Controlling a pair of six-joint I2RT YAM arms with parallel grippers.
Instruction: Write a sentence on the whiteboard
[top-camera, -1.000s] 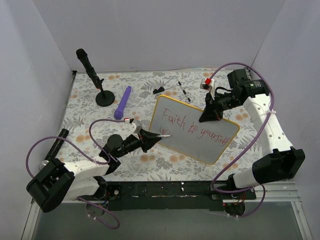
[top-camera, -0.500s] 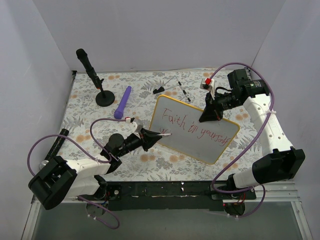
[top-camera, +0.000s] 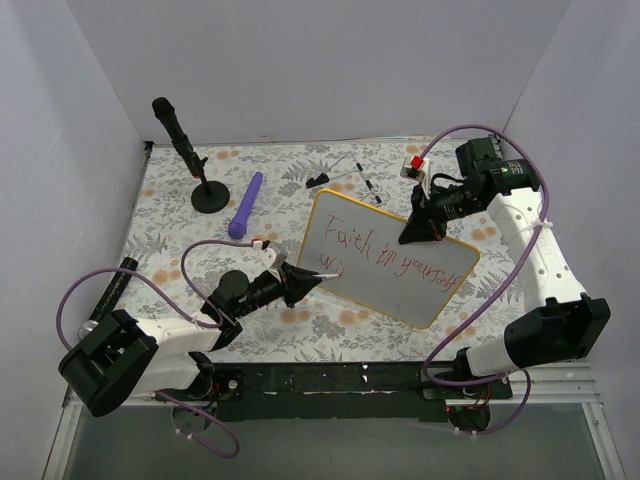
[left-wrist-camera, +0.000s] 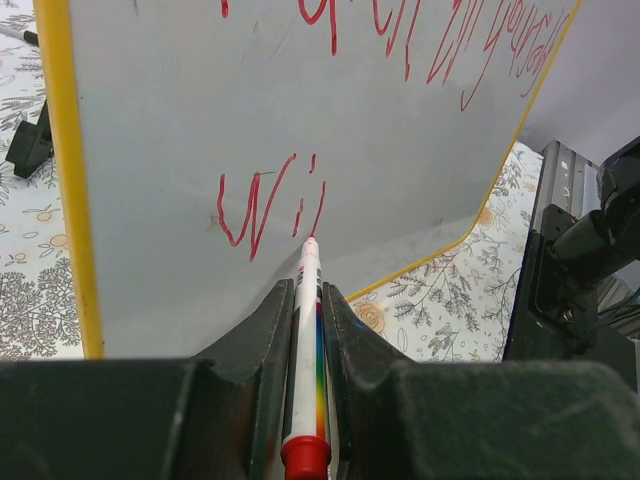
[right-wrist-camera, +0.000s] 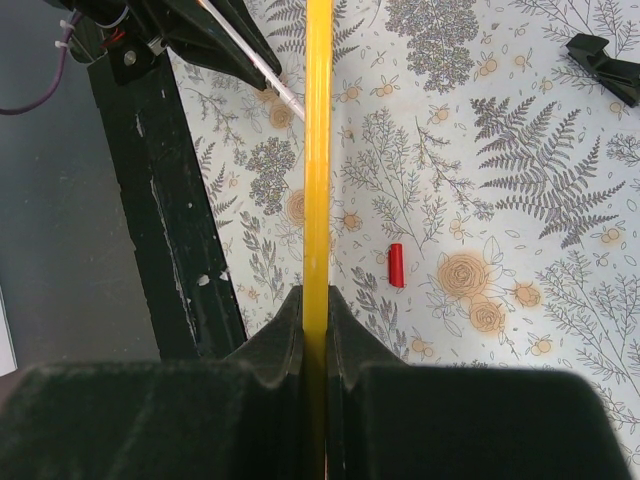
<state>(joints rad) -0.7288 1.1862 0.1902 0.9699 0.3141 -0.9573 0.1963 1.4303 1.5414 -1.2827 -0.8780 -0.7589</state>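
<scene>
- The whiteboard (top-camera: 400, 295) stands tilted on the floral desk (top-camera: 170, 230), right of centre, with its writing face turned toward the left arm (top-camera: 190, 335).
- The right jaws are clamped on the board's yellow rim (right-wrist-camera: 318, 150) at its far upper edge. That grip looks meant to brace the board so it neither tips nor slides under the pen's push.
- The left jaws are closed tight around a red marker (left-wrist-camera: 305, 330). Its barrel runs straight out between them, so the tip goes wherever the wrist points.
- The marker tip touches the white face just right of the fresh strokes (left-wrist-camera: 265, 205), which read about "Wi" and sit below the first line.
- The sentence (top-camera: 385, 258) across the upper part reads about "Faith in yourself". With a second line only begun, the writing seems to be partway through.
- A small red cap (right-wrist-camera: 397, 265) lies on the desk behind the board, apart from both arms. It is probably the marker's own, left out of the way.
</scene>
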